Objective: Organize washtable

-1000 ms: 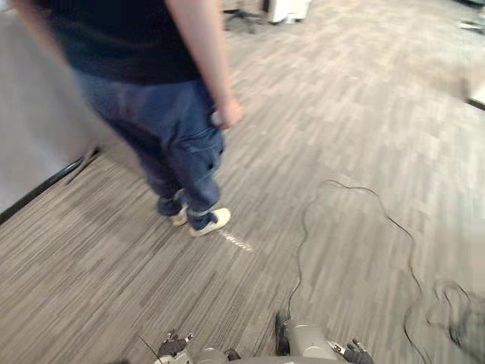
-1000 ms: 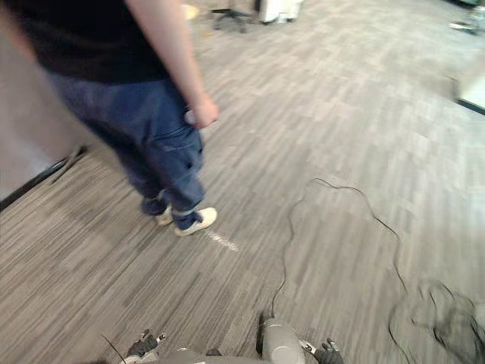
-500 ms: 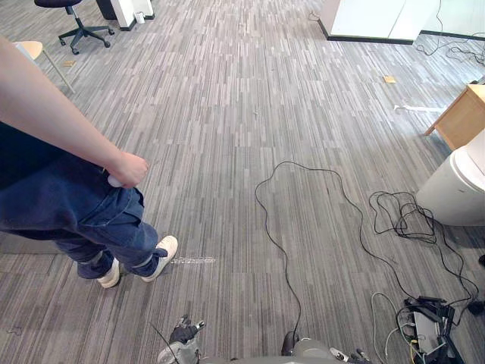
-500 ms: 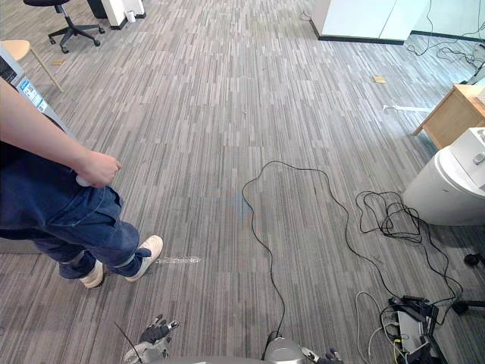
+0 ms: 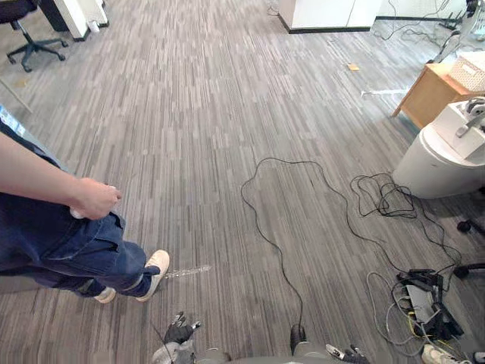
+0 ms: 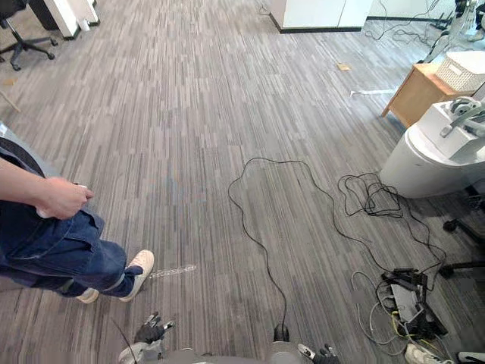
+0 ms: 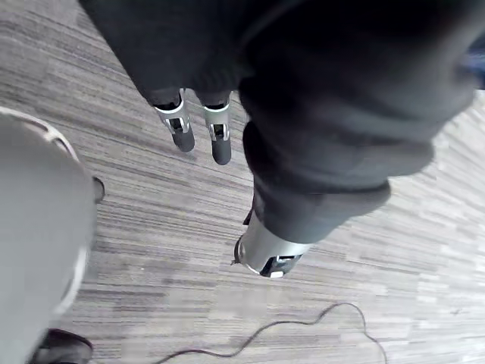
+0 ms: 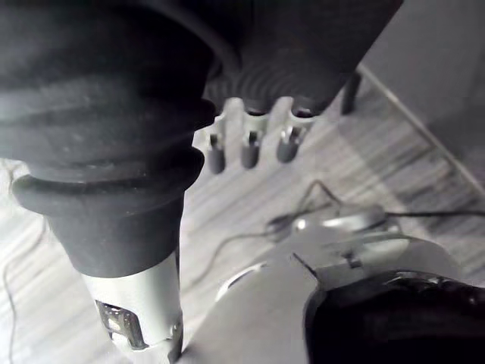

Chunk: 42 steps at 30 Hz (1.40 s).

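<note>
My left hand (image 5: pixel 178 334) hangs low over the grey striped floor, its fingers (image 7: pixel 182 130) straight and its thumb (image 7: pixel 267 255) apart, holding nothing. My right hand (image 6: pixel 326 353) also hangs low, with relaxed fingers (image 8: pixel 247 149) and an empty thumb (image 8: pixel 136 318). To the far right stands a white rounded unit (image 5: pixel 439 163) with a white box (image 5: pixel 462 125) on top. Behind it is a wooden table (image 5: pixel 426 92) carrying a white basket (image 5: pixel 470 72). Both hands are far from them.
A person stands at the left in jeans (image 5: pixel 61 254) and white shoes (image 5: pixel 155 269), their hand (image 5: pixel 95 199) closed on a small white thing. A tangle of cables (image 5: pixel 386 201) and a power strip (image 5: pixel 424 299) lie at the right. An office chair (image 5: pixel 19 26) and a white cabinet (image 5: pixel 318 11) stand at the back.
The whole picture has swung right as the camera moved: the person now sits at the left edge and the white unit and wooden table show more fully. Both hands stay low.
</note>
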### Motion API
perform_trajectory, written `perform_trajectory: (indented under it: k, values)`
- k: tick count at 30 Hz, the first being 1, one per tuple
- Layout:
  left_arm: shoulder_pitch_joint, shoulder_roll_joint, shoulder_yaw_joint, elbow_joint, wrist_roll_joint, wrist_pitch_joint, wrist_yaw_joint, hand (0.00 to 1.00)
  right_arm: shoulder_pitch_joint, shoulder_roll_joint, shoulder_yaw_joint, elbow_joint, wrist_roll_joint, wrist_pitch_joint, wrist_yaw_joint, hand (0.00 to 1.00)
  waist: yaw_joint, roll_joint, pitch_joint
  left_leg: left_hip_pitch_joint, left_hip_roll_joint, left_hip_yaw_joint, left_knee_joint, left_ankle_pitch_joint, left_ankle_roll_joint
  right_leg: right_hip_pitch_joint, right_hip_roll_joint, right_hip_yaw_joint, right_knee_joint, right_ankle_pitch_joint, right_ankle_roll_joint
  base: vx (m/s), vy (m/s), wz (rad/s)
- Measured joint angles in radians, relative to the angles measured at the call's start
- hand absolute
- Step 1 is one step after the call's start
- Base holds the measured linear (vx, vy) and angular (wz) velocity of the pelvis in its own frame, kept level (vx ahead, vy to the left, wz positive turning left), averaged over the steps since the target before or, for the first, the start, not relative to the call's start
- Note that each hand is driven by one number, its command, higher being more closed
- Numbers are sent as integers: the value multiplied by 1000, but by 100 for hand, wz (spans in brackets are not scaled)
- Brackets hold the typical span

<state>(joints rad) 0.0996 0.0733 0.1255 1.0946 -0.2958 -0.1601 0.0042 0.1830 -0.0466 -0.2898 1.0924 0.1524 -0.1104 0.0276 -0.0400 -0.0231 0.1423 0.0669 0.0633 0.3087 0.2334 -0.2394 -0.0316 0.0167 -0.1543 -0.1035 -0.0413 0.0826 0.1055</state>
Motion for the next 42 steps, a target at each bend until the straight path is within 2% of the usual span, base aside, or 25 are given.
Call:
perform_trajectory:
  k: [1,2,9,13,14,15,24,26,37,38,41,42]
  values:
    - [1,2,7,9,-6,3,1,0,1,3,0,2,8,0,0,0,-2,-16,-10,19,-6,2,-17,5,3,12,-1,1,-1,0,0,-18,63,-20]
    - [2,4,4,19,-6,3,-1,0,3,4,-1,6,17,0,0,0,-3,-6,-13,24,-9,2,-28,8,3,18,-2,1,-7,0,0,-31,31,-7]
    - [1,-1,-9,47,-4,2,-3,0,3,-2,16,34,35,1,13,0,-1,-6,-46,43,-11,-10,-61,24,-1,33,4,-5,-25,0,0,-16,-25,2]
    - [1,-10,-10,64,-4,1,-3,0,4,-12,17,47,35,1,18,0,-2,7,-58,58,-8,-11,-71,25,-2,47,9,-6,-32,0,0,-50,-43,-3]
    - [1,-10,-10,66,-4,1,-3,0,4,-15,23,53,35,1,18,0,0,7,-62,66,-9,-11,-82,30,-1,51,9,-6,-32,0,-1,-40,-29,0]
    - [-2,6,-10,93,-5,1,-3,0,1,-19,74,71,34,2,17,0,1,-7,-89,70,-13,-17,-122,50,-4,49,14,-8,-57,16,-10,0,0,0]
    - [-5,8,-9,93,14,4,-5,0,1,-17,72,76,41,5,18,0,1,-10,-86,61,-13,-16,-136,58,-7,34,14,-12,-57,16,-10,0,0,0]
    - [-12,9,-9,92,52,17,-6,0,1,-15,68,78,58,7,21,0,0,-10,-86,51,-15,-14,-159,73,-10,14,15,-16,-57,18,-8,-20,-34,0]
    - [-42,14,-5,88,51,25,-8,0,-27,-8,31,92,178,27,43,0,-3,-21,-31,49,-17,29,-181,76,-12,-28,13,-3,-53,31,-2,-39,-38,-11]
    - [-42,12,-10,81,51,25,-6,0,-38,-12,31,89,198,31,43,0,-1,-14,-21,47,-13,39,-180,75,-11,-55,12,-4,-12,26,-1,-63,-3,-20]
    - [-63,14,-31,72,51,25,-8,0,-53,-10,28,47,225,27,42,0,-7,-6,44,58,-14,48,-181,72,-6,-158,-8,-9,234,-61,-18,-100,14,-8]
    - [-67,14,-36,68,50,25,-9,0,-53,-4,18,19,246,23,42,0,-13,-3,64,84,-19,44,-186,69,5,-218,-29,-10,380,-90,-25,-41,17,5]
